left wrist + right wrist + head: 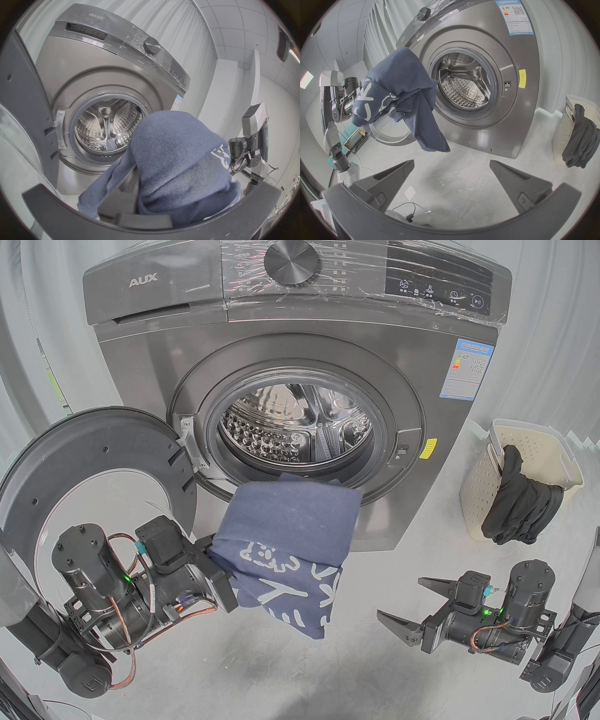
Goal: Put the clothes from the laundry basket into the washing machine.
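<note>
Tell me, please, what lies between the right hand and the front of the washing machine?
Nothing but bare grey floor. The open right hand hangs apart from the washing machine; the head and right wrist views both show it.

A test room set up as a laundry corner: a washing machine (pixel 294 365) fills the upper centre of the head view, pale curtains (pixel 550 334) hang at both upper corners, the floor (pixel 375 671) is bare grey, the ceiling (pixel 237 28) office-style tiles.
</note>
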Available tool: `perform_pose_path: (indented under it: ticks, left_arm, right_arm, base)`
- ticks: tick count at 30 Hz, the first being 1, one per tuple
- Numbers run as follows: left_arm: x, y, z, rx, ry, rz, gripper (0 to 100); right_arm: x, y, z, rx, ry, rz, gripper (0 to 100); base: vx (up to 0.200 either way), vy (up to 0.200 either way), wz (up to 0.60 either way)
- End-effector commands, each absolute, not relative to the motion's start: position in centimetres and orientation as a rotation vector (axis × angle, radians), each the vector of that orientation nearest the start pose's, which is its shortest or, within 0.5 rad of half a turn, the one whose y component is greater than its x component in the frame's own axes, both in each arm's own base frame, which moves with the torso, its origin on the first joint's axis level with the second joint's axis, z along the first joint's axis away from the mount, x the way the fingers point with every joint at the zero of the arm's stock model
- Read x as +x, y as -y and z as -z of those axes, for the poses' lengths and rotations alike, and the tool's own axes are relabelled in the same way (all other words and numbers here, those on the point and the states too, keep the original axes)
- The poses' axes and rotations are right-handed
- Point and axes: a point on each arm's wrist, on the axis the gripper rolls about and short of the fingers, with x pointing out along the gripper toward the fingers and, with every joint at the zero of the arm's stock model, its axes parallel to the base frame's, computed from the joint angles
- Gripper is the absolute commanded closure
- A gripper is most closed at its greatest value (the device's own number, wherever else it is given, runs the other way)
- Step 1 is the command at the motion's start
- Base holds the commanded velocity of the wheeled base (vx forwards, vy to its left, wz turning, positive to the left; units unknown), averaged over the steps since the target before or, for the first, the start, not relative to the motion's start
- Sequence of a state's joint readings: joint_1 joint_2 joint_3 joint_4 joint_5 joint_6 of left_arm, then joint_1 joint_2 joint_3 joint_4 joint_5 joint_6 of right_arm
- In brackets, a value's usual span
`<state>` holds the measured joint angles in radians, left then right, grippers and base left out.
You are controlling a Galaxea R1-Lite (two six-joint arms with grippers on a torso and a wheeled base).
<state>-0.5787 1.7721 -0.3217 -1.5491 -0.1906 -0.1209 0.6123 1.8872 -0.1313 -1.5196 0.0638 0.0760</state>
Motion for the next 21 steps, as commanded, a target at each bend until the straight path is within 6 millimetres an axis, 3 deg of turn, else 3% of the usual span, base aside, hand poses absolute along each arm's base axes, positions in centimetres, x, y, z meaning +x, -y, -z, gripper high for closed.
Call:
perform_pose_path:
  ticks: [1,5,21]
  left_arm:
    - [20.87,14.98,-13.51,-0.131,0.030,0.800,100]
    - [20.99,15.11,-13.26,-0.129,0.021,0.801,100]
    - [21.00,15.27,-13.20,-0.130,0.018,0.807,100]
  right_arm:
    - [19.18,-13.78,-7.60,0.010,-0.254,-0.668,0]
    - [19.16,-13.81,-7.60,0.010,-0.254,-0.670,0]
    - [19.02,-13.97,-7.55,0.011,-0.258,-0.679,0]
  base:
    - [0.000,0.000,0.00]
    - [0.000,0.000,0.00]
    - [0.200,0.000,0.00]
